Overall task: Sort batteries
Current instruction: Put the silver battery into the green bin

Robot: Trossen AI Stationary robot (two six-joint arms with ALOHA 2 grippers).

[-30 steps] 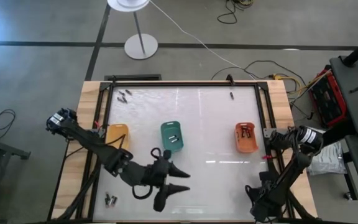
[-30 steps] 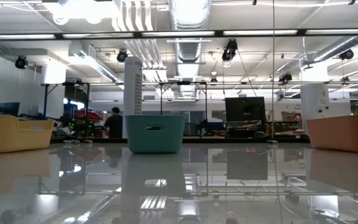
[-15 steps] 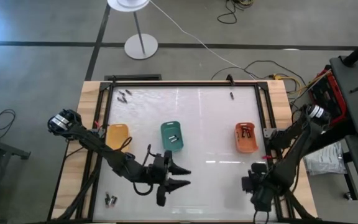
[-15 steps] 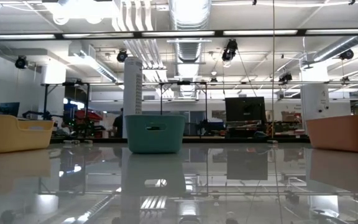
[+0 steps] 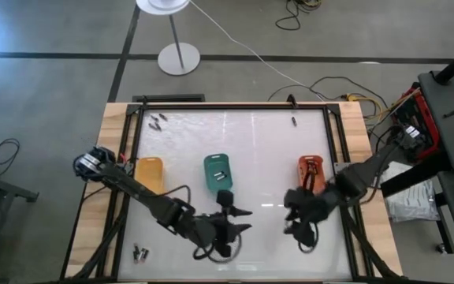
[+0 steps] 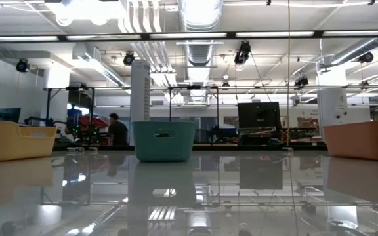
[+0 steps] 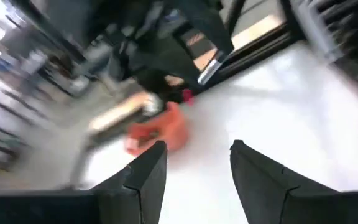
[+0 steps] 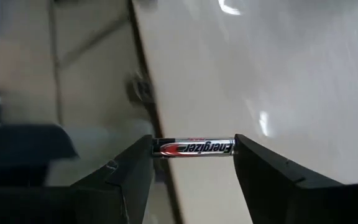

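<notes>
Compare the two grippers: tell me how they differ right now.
The right gripper is shut on a battery clamped crosswise between its fingertips; the left gripper holds nothing, its jaws open. From above, the left gripper hangs below the green tray, the right gripper beside the orange tray. Both hover over the table's near half.

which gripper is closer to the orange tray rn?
Right. The right gripper is just below the orange tray in the high view, shut on a battery. The left gripper is farther off, below the green tray, empty.
</notes>
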